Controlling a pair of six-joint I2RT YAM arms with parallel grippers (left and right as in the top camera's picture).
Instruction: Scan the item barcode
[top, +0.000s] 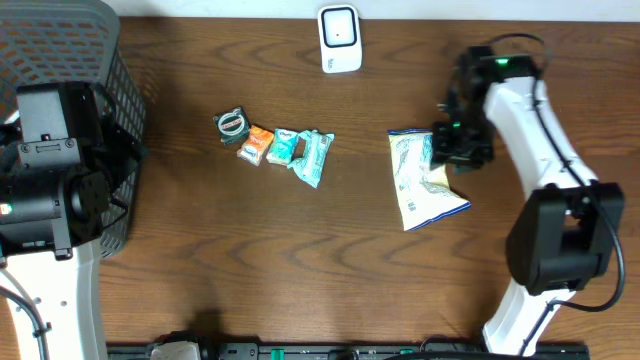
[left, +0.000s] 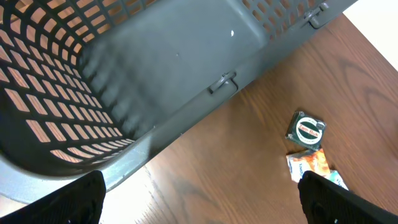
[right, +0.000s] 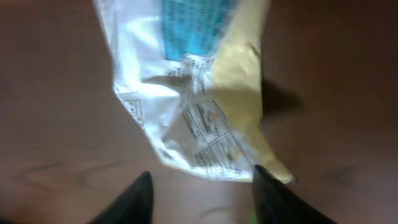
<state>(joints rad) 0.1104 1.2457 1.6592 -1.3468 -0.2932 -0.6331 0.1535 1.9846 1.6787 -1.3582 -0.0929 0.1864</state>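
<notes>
Far left: grey basket (top: 60, 40), left hand (left: 199, 186) wide open above its edge. Next, on the brown surface (top: 300, 260): small dark box (top: 231, 124), orange packet (top: 258, 144), blue-green packets (top: 305, 152), all in a row. White scanner (top: 339, 38) at the top edge. Right: snack bag (top: 420, 185) lying flat, right hand (right: 204, 180) open at its end, not holding it.

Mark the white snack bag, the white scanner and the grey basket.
white crinkled snack bag (top: 420, 180): overhead view, its middle.
white barcode scanner (top: 340, 38): overhead view, front face.
grey plastic mesh basket (left: 174, 56): left wrist view, solid panel.
</notes>
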